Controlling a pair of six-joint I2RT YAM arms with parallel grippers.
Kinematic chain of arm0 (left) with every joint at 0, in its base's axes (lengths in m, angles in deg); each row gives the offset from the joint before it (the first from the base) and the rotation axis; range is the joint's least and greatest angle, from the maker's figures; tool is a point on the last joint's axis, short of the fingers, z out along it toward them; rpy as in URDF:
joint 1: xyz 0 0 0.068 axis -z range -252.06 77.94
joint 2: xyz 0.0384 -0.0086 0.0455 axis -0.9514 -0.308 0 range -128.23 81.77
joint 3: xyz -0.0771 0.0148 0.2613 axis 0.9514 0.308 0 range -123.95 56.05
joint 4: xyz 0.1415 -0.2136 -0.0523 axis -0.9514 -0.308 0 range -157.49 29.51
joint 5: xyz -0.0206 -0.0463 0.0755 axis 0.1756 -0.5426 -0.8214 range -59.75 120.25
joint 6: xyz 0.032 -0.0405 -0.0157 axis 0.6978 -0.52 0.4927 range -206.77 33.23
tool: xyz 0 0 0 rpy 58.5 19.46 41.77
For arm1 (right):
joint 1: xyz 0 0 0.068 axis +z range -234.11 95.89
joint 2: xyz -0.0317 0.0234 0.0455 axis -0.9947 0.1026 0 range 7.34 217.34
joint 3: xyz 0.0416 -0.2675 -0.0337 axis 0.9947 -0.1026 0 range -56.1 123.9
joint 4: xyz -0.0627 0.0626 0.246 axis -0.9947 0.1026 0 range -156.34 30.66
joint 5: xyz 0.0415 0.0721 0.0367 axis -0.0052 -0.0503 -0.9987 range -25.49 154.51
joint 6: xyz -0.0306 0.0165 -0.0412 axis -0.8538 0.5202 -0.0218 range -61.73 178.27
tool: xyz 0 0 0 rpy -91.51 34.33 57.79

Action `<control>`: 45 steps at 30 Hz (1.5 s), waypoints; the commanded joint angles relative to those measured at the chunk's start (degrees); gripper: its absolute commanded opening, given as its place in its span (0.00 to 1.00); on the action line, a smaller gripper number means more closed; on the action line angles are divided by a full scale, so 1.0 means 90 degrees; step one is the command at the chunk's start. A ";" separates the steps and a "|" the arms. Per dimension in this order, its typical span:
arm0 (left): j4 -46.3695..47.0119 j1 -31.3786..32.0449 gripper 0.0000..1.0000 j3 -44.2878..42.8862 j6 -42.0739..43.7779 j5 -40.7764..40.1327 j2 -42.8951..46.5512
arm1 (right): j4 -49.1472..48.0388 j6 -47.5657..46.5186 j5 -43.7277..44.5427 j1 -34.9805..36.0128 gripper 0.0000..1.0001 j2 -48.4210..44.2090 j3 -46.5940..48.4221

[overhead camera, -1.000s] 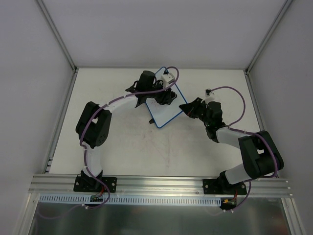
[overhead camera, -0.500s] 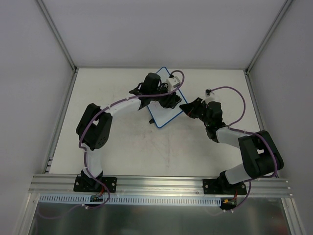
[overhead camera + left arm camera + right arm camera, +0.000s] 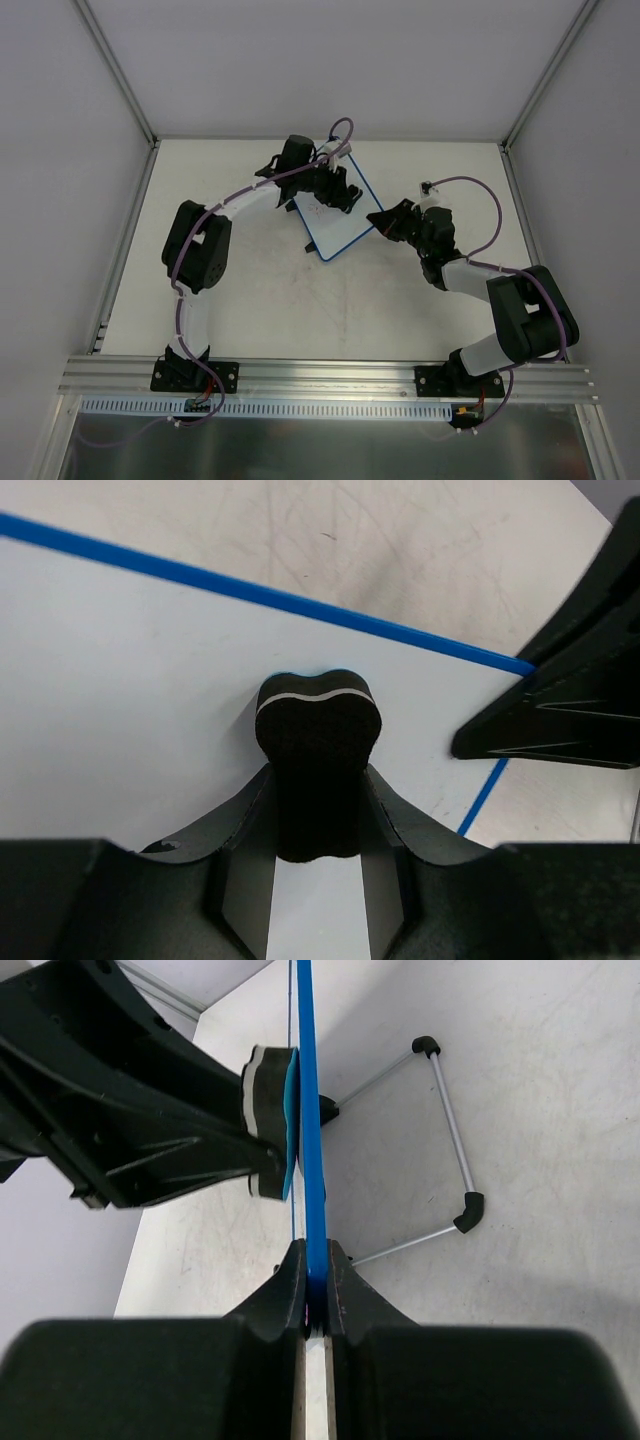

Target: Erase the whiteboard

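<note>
The whiteboard [image 3: 338,228], white with a thin blue rim, sits tilted at the middle back of the table. My left gripper [image 3: 336,190] hovers over its far half, shut on a small black bone-shaped eraser [image 3: 317,742] that presses flat against the white surface [image 3: 120,680]. My right gripper [image 3: 381,222] is shut on the board's right corner. In the right wrist view the blue rim [image 3: 312,1140] runs edge-on out of my right gripper [image 3: 317,1272], with the eraser [image 3: 268,1090] against the board's left face.
A thin metal wire stand [image 3: 452,1135] with black end caps lies on the table behind the board. White enclosure walls ring the table. An aluminium rail [image 3: 330,375] runs along the near edge by the arm bases.
The left gripper with the eraser slid right across the board, then back left and towards the far edge. The right arm and the board have not moved.
</note>
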 commanded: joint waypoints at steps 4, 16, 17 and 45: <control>-0.0138 -0.0467 0.00 0.0089 -0.0501 -0.1379 -0.0644 | -0.0134 -0.0639 -0.0130 0.0174 0.00 0.0034 0.0200; 0.0223 -0.1277 0.00 0.0763 -0.2005 -0.2025 -0.0410 | -0.0134 -0.0629 -0.0150 0.0164 0.00 0.0054 0.0210; 0.0233 -0.1326 0.00 0.0841 -0.2151 -0.2006 -0.0400 | -0.0134 -0.0629 -0.0150 0.0164 0.00 0.0073 0.0210; 0.1678 -0.0107 0.00 0.2091 -0.1859 -0.2640 0.0625 | -0.0134 -0.0580 -0.0159 0.0154 0.00 0.0113 0.0240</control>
